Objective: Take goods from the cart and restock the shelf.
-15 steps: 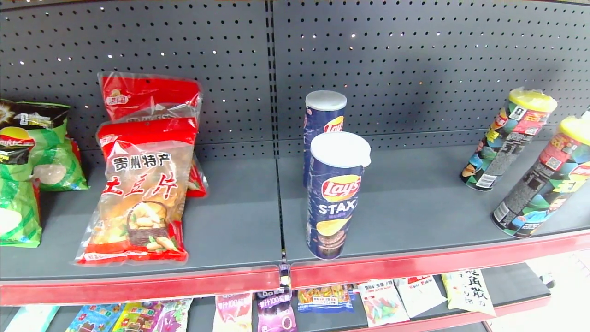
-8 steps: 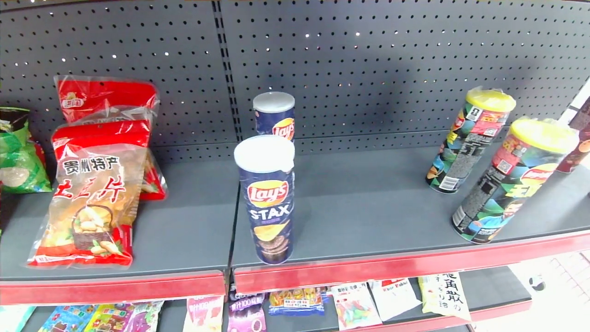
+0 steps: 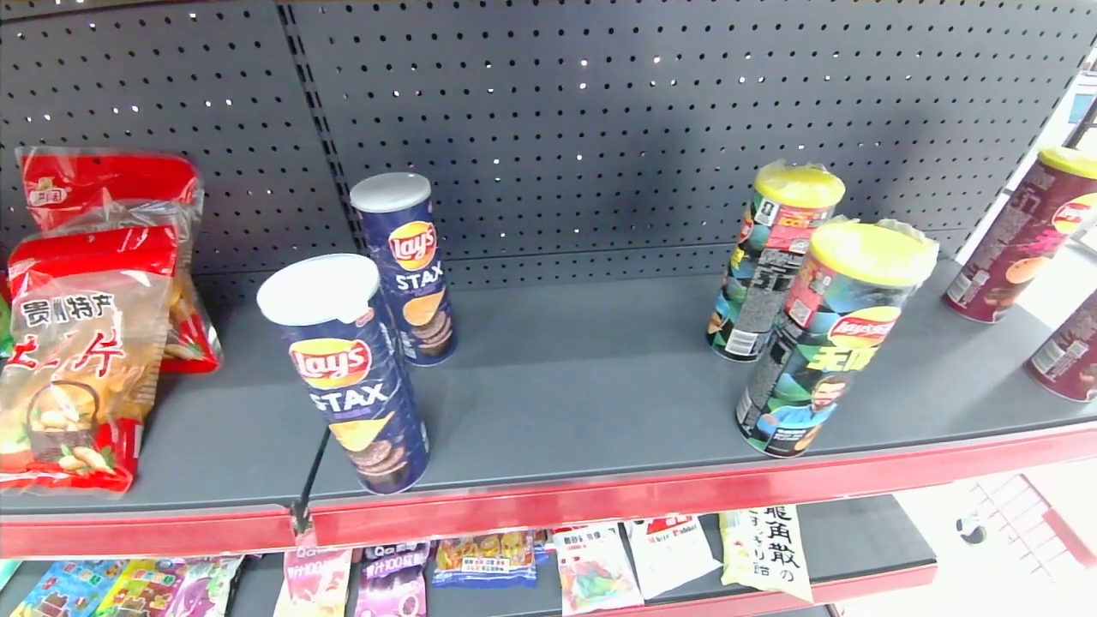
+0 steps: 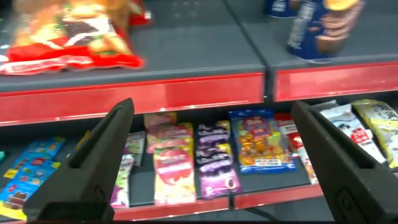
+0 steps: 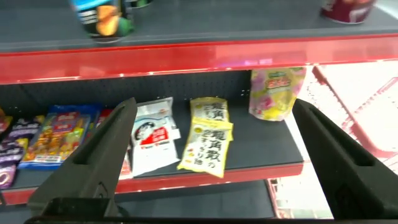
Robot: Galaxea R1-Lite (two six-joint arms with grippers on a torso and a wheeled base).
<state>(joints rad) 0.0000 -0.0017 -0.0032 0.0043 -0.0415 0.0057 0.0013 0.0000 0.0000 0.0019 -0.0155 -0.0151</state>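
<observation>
Blue chip can [image 3: 347,368]: white lid, upright at the front edge of the grey shelf [image 3: 591,403].
Left gripper [image 4: 211,106]: fingers spread, empty.
Right gripper [image 5: 214,102]: fingers spread, empty.
Change: the camera has panned right; a maroon can [image 3: 1016,240] has come into view.

The left tool [image 4: 212,106] is holding its two dark fingers [image 4: 93,165] spread wide apart, gripping nothing. The right tool [image 5: 214,104] is likewise gaping wide, its fingers [image 5: 93,162] clasping nothing.

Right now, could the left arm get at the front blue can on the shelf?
Probably yes: the front blue can stands at the shelf edge with nothing before it, and the left jaws are open and empty.
</observation>
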